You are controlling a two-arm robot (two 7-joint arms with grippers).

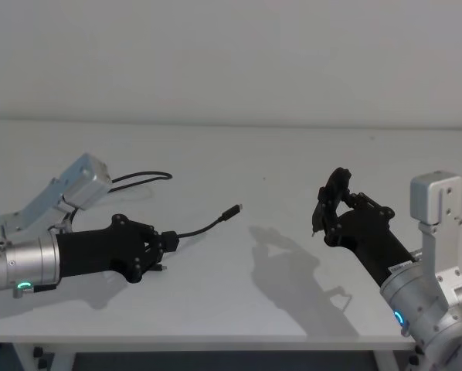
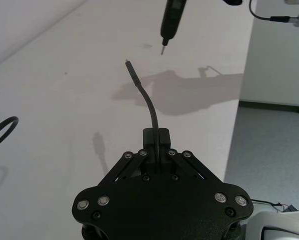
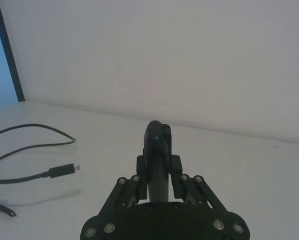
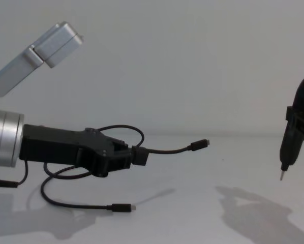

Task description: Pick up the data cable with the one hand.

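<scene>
**Both arms were extended, each gripper closed on something.**
The left arm (image 1: 22, 267) reached in low from the left, nearly level. The left gripper (image 1: 169, 241) pointed toward the middle, its jaws clamped on the data cable (image 1: 208, 226). The right arm (image 1: 428, 297) rose from the lower right, angled up and inward. The right gripper (image 1: 338, 207) pinched a pen-shaped tool (image 4: 287, 145), which hung tip-down.

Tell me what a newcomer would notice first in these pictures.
The left hand, low on the left, is clamped on the data cable, whose free plug juts out in mid-air toward the centre. Opposite, on the right, the right hand holds a pen-shaped tool, metal tip pointing down.
</scene>
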